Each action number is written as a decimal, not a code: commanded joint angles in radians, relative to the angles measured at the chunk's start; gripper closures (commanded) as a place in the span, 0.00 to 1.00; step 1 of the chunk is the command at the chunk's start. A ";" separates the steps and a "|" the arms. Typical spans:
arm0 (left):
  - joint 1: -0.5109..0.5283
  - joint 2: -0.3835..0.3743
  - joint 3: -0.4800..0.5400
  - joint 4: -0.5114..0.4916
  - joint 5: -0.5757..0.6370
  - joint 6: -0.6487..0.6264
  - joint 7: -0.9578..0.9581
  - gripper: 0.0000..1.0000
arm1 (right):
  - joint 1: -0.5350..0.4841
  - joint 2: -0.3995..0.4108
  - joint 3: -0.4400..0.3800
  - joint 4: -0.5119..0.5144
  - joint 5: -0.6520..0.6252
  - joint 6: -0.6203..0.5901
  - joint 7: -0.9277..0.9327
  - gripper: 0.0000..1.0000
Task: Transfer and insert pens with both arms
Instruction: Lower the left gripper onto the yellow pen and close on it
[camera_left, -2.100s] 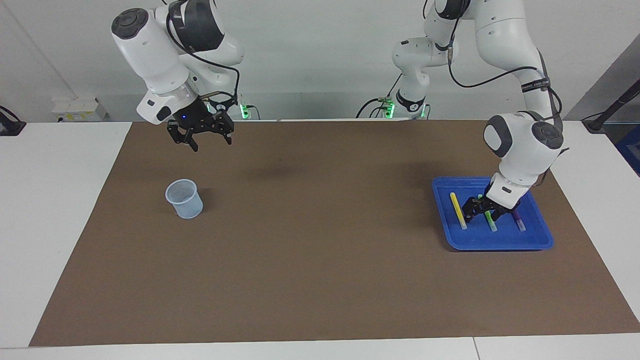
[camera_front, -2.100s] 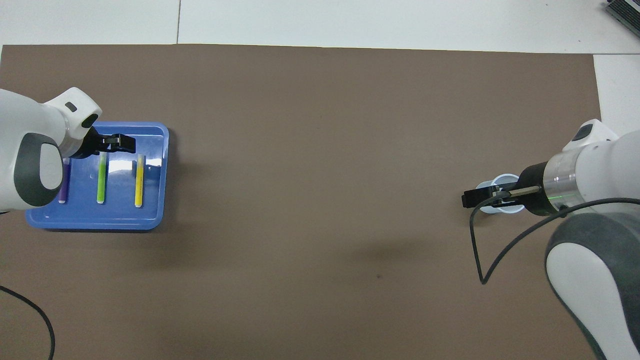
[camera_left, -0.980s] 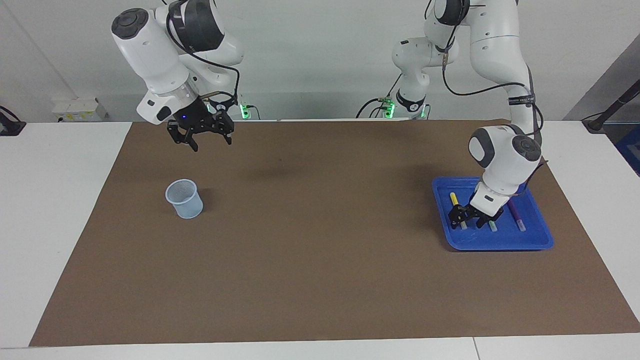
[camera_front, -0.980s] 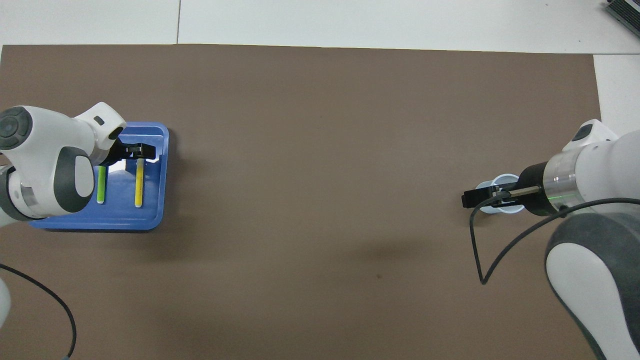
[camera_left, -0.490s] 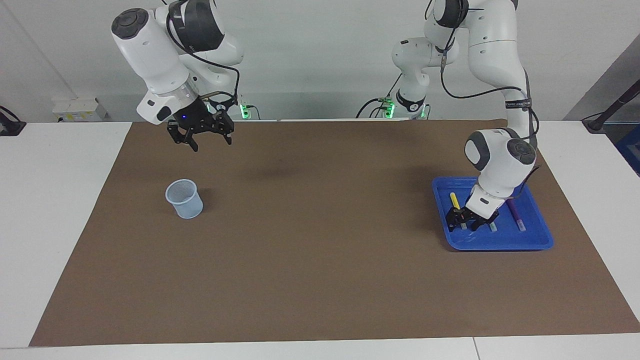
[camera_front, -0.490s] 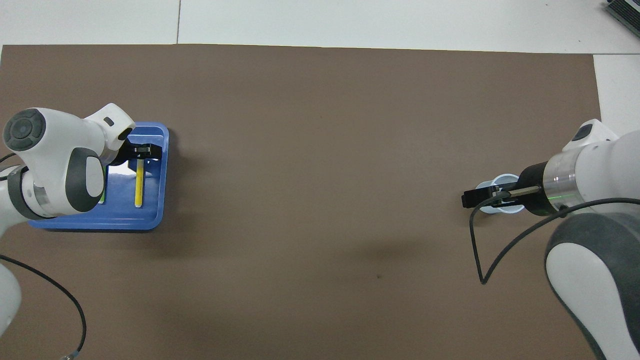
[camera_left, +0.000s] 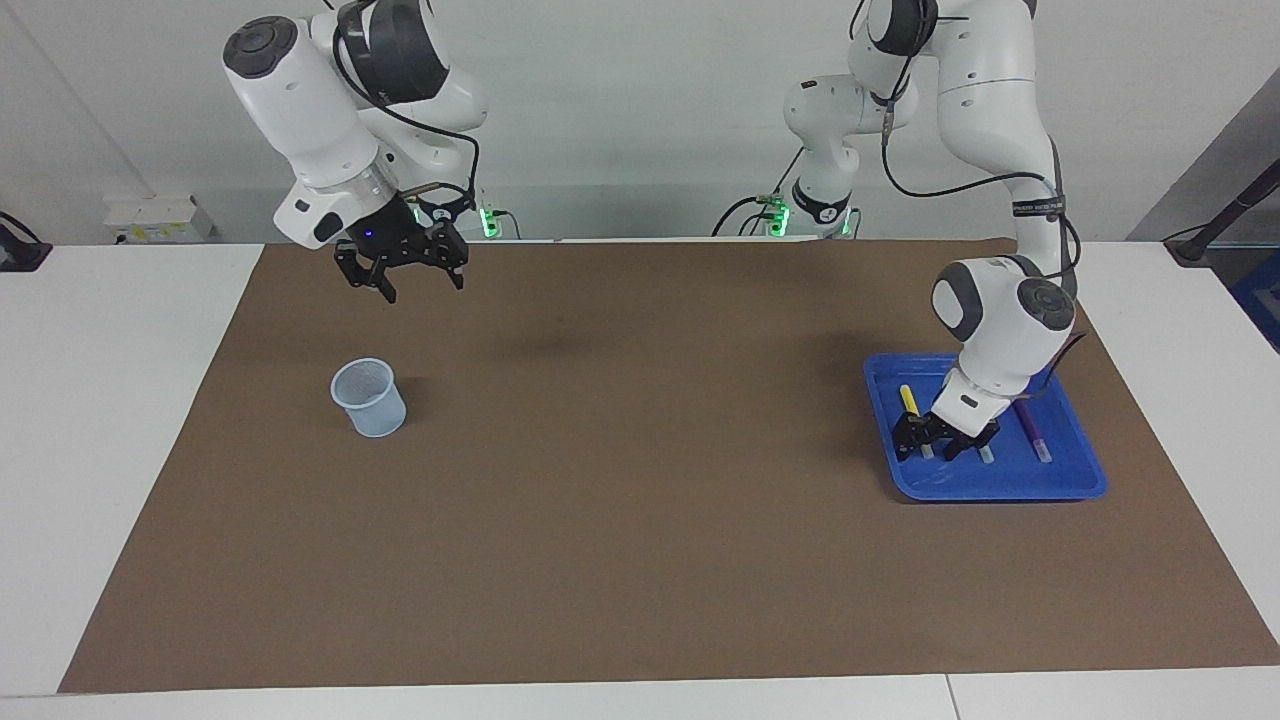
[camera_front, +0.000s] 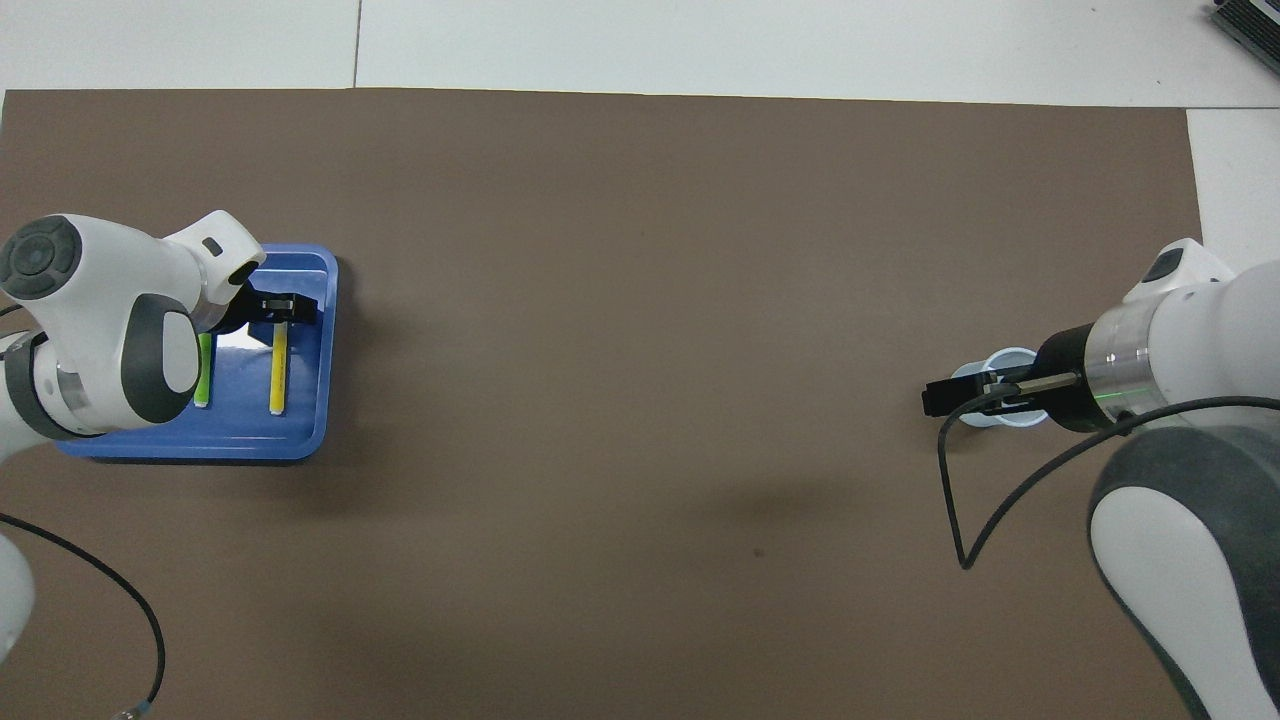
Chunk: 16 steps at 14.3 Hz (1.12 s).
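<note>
Bright, even indoor light and sharp focus in both views.

Light fell from above: the arms cast only soft, blurred shadows on the brown mat, one faint patch near its middle and a darker one beside the blue tray. A white glare patch sat on the tray's floor in the overhead view. The mesh cup threw a small shadow. No motion blur showed; straight edges bent only slightly.

Two white jointed arms with dark grey joint caps and silver wrist rings; the left arm wears a black lettered band, the right arm trails a looping black cable; each ends in a black two-finger end effector; green lights glow at both bases.
</note>
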 joint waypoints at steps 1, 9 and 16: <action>0.006 -0.004 0.005 -0.005 -0.016 -0.021 0.029 0.42 | -0.006 -0.018 0.002 -0.016 0.017 0.005 -0.021 0.00; 0.007 -0.003 0.005 -0.004 -0.016 -0.015 0.018 0.82 | -0.004 -0.018 0.002 -0.016 0.017 0.005 -0.021 0.00; 0.009 -0.003 0.005 -0.002 -0.025 -0.026 0.007 1.00 | -0.004 -0.018 0.002 -0.016 0.017 0.005 -0.021 0.00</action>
